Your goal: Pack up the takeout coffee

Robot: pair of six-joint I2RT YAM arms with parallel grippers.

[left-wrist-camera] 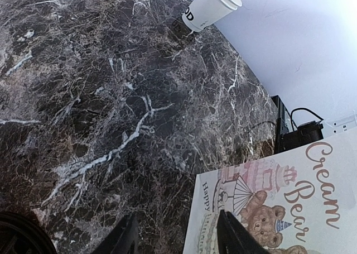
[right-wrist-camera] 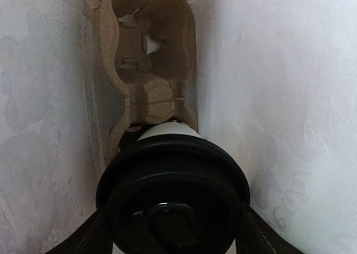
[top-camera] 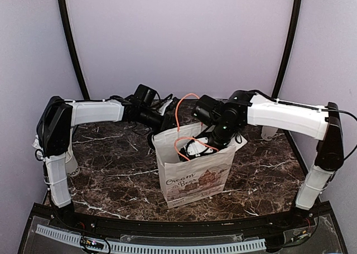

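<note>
Now, coffee inside the bag, not yet set down.
The right gripper (right-wrist-camera: 174, 231) clamps the black lid of the takeout coffee (right-wrist-camera: 173, 170), one finger on each side, and holds it inside the paper bag (top-camera: 195, 178), above the cardboard carrier (right-wrist-camera: 148, 47) at the bottom. I judge this the placing step: next, lower the cup straight into a free socket, then let go. The left gripper (left-wrist-camera: 175, 237) is at the bag's edge; whether it grips the paper, I cannot tell.
</note>
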